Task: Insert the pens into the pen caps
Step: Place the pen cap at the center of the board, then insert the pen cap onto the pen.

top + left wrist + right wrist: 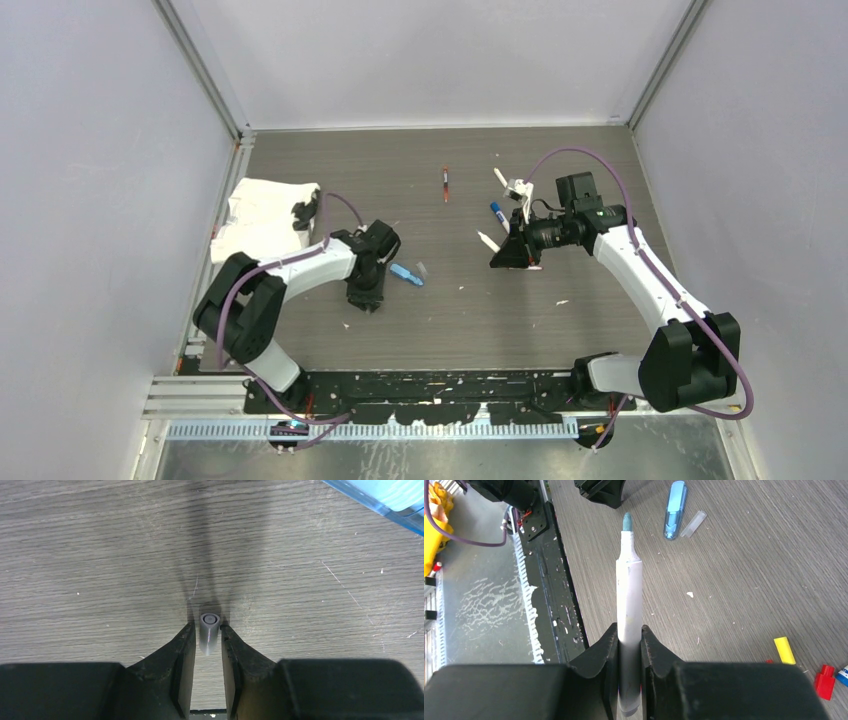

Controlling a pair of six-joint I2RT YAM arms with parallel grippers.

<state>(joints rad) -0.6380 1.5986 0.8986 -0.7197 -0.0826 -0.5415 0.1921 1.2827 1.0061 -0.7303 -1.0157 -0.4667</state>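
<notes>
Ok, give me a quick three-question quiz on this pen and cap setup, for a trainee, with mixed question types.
1. True or false: the right gripper is shut on an uncapped pen.
2. What stands upright on the table between the fingertips of the left gripper? A) a grey cap B) a red cap C) a yellow cap
3. Fill in: the held pen's exposed tip is ___ in colour.
Key: 1 true; 2 A; 3 blue.
</notes>
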